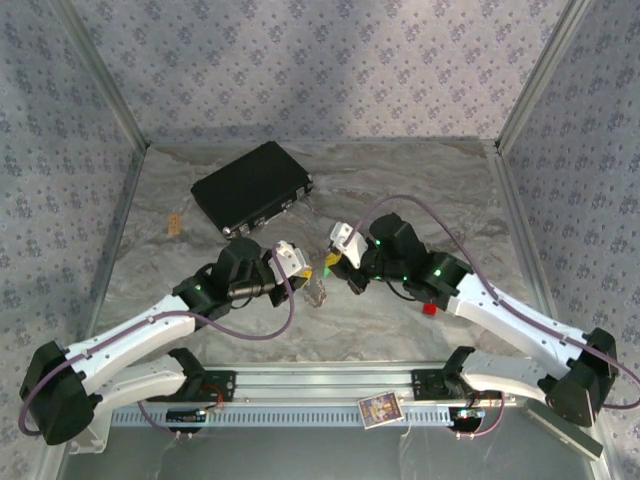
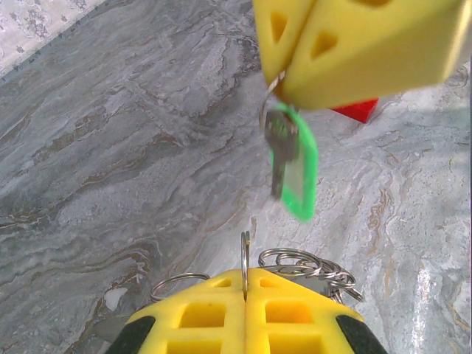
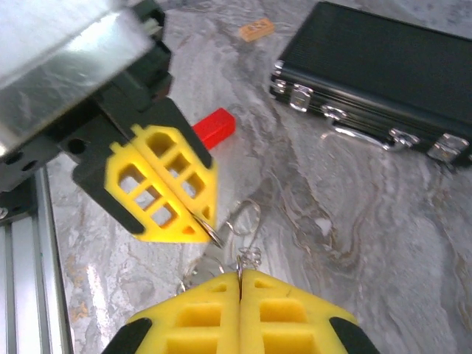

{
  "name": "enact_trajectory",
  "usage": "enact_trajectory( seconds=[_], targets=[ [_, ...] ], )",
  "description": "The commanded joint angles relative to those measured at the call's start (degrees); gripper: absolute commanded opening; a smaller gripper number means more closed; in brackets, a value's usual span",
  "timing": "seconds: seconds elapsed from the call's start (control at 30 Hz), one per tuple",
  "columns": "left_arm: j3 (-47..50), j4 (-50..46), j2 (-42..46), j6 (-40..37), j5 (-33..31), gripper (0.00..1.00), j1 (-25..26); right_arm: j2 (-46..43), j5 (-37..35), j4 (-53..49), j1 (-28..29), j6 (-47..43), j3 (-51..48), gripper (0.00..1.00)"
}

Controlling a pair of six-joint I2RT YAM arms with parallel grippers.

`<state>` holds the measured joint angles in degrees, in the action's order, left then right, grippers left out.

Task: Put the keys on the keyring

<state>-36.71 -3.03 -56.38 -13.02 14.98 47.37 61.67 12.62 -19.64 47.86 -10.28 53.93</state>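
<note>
Near the flat black case, the left gripper pinched the shiny silver metal keyring edge-on, while the right gripper, clamped shut, dangled the small metal key with a green plastic tag just above it, seemingly not yet threaded on.

Green-tagged key aloft, near but apart from the upright, edge-on silver keyring.

A green-tagged key beneath right gripper; keyring in closed left gripper.
</note>
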Motion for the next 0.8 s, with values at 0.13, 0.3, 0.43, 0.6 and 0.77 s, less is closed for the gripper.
enact_trajectory(
  seconds=[0.13, 0.3, 0.43, 0.6, 0.77],
  targets=[
    [-0.1, 3.4, 0.8, -1.1, 1.8, 0.00, 0.6, 1.6, -11.2, -15.8, -2.0, 18.0, -1.6, 0.00],
    [0.5, 5.0, 0.9, -1.4, 3.0, 0.00, 0.4, 7.3, -8.1, -23.1, -2.2, 25.4, -1.5, 0.00],
    [0.6, 4.8, 1.0, -1.8, 3.7, 0.00, 0.3, 11.2, -4.6, -21.4, -2.1, 28.7, -3.9, 0.00],
    [1.4, 5.0, 2.3, -2.4, 6.0, 0.00, 0.3, 16.2, -4.4, -19.2, -3.0, 29.2, -4.3, 0.00],
    [1.9, 5.1, 2.7, -2.6, 6.4, 0.00, 0.3, 21.5, -4.1, -17.7, -5.3, 29.1, -2.5, 0.00]
  ],
)
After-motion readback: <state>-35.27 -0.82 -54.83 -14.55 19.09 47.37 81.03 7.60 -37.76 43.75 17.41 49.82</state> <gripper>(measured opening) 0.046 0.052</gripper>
